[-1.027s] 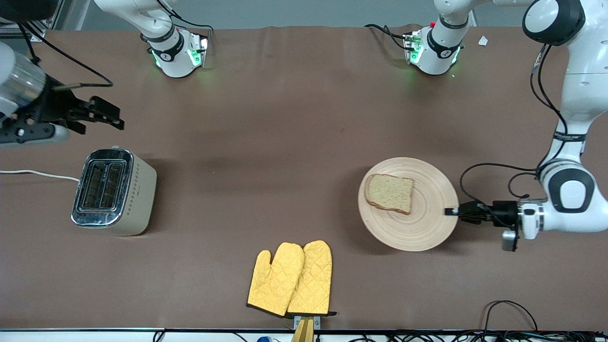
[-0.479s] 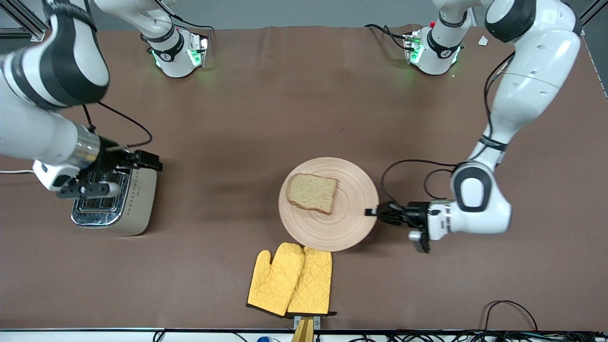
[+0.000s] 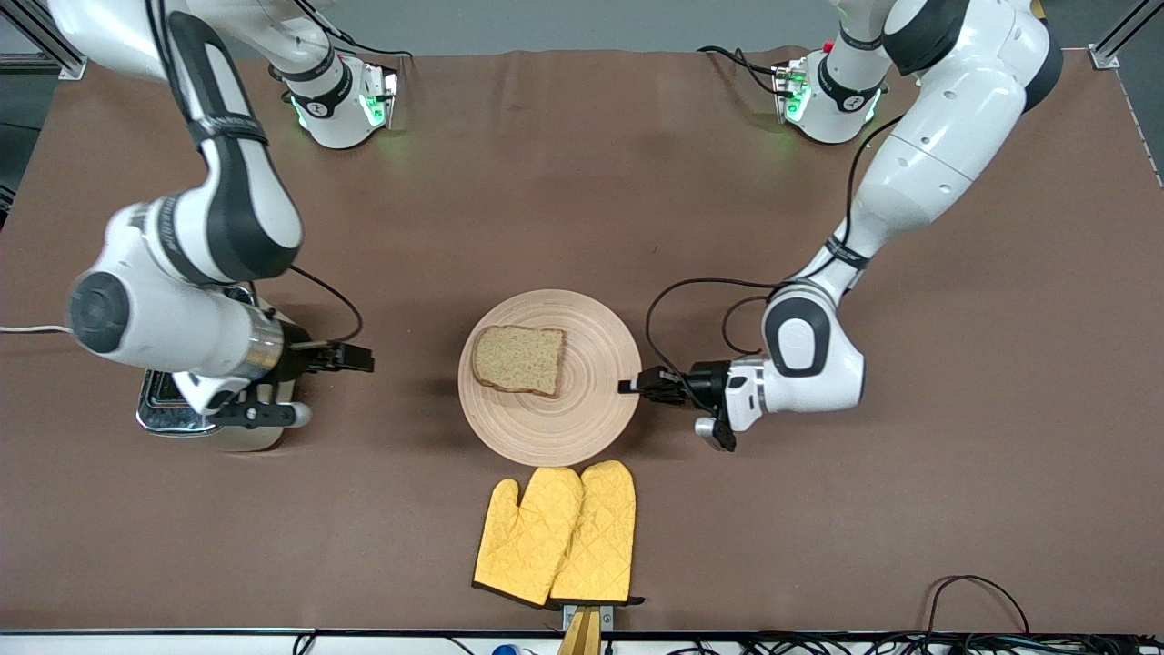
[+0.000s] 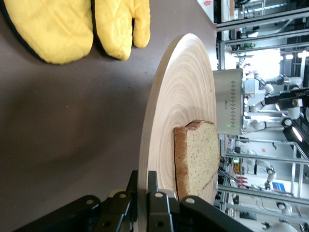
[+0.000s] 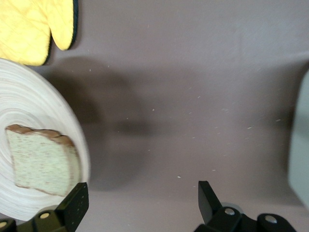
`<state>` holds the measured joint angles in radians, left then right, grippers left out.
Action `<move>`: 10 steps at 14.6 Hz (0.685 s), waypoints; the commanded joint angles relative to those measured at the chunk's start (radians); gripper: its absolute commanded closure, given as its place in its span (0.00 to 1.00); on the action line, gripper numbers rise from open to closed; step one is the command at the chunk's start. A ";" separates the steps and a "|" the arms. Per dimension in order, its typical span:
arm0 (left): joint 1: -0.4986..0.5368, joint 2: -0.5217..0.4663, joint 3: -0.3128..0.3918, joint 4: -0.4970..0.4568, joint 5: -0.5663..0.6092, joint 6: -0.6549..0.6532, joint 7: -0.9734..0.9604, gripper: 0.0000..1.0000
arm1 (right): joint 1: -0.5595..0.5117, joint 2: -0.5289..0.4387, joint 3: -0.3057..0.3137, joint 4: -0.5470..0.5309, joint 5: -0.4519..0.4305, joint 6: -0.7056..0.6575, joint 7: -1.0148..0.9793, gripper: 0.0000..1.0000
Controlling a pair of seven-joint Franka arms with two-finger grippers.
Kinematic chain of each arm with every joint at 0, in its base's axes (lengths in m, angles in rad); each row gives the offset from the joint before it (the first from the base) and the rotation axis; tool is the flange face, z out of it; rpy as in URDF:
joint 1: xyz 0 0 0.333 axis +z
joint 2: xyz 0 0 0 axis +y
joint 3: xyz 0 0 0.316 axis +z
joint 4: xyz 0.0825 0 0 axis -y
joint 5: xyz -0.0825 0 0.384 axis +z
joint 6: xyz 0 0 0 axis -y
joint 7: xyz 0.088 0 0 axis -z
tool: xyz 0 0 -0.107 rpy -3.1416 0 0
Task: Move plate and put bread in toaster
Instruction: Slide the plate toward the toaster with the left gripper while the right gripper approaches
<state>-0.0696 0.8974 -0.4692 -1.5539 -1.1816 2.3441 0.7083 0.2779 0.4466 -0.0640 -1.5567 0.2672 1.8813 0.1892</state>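
Bread [image 3: 518,358] lies flat on plate [image 3: 582,418], left hand [image 3: 632,386] pinching its rim.

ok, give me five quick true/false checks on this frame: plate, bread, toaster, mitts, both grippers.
1. The left gripper is shut on the rim of the round light-wood plate. True.
2. The brown wholegrain bread slice sits in the cream toaster. False: it lies on the plate.
3. The right gripper is open, holding nothing. True.
4. The yellow quilted oven mitts lie on the plate. False: they lie on the table, nearer the front camera than the plate.
5. The right gripper grips the bread. False: it is between the toaster and the plate, apart from the bread.
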 commanded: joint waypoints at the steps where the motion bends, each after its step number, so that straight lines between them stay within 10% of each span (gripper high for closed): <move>1: -0.033 -0.002 -0.008 -0.015 -0.093 0.049 0.033 0.99 | 0.040 0.056 -0.007 0.007 0.017 0.013 0.058 0.00; 10: -0.102 0.064 -0.005 -0.028 -0.332 0.132 0.237 0.95 | 0.159 0.170 -0.007 0.000 0.015 0.078 0.200 0.00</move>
<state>-0.1676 0.9694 -0.4680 -1.5859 -1.4699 2.4732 0.9171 0.4047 0.6152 -0.0626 -1.5564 0.2690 1.9621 0.3402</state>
